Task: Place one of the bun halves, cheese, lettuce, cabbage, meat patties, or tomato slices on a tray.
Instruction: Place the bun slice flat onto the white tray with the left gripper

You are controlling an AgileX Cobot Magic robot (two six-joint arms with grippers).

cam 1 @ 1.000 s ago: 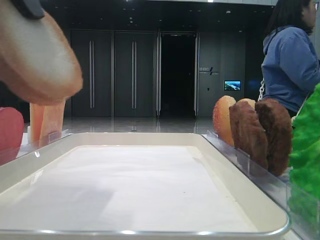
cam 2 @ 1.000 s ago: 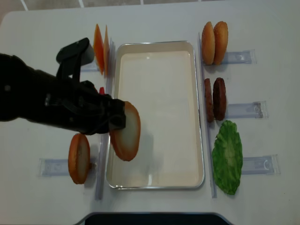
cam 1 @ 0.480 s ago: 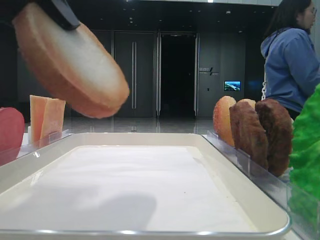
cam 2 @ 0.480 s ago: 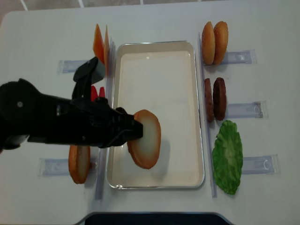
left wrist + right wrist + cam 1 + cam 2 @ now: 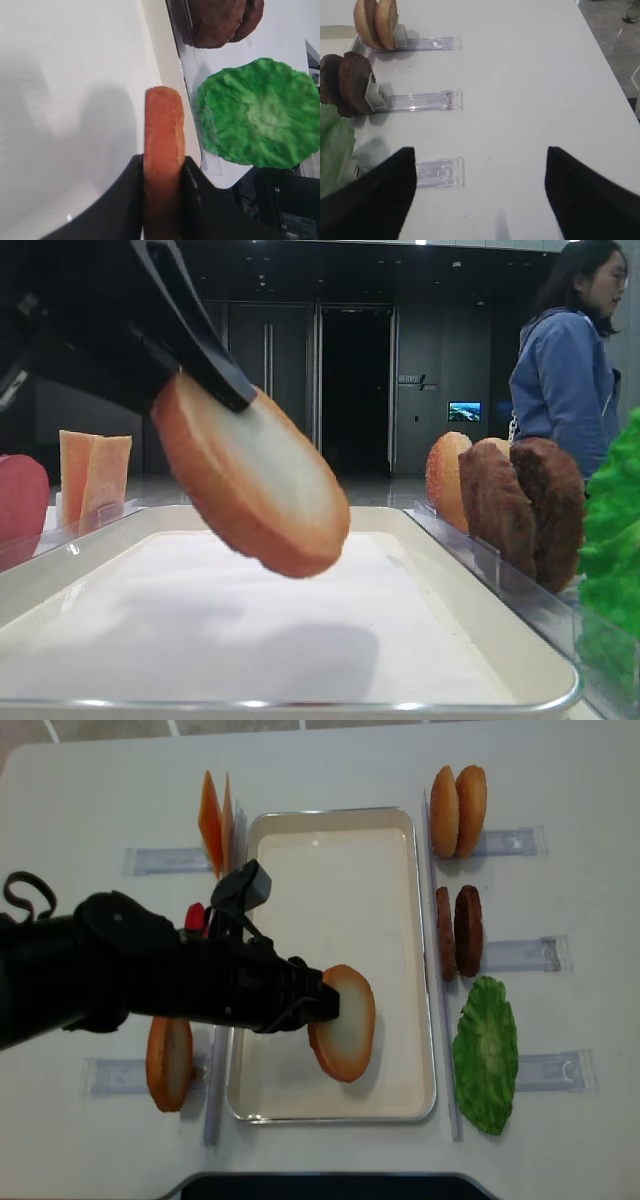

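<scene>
Left gripper (image 5: 318,1005) jaws clamped on a bun half (image 5: 343,1022) — tilted, hovering above the tray (image 5: 330,840), toward its lettuce (image 5: 486,1052) side. Right gripper (image 5: 477,192) jaws apart, idle right of tray. Risk — released tilted, bun could roll toward the rim.

four bun halves (image 5: 342,1022), two meat patties (image 5: 466,930), two cheese slices (image 5: 210,818), one lettuce (image 5: 486,1053), one tray (image 5: 332,1115)
</scene>
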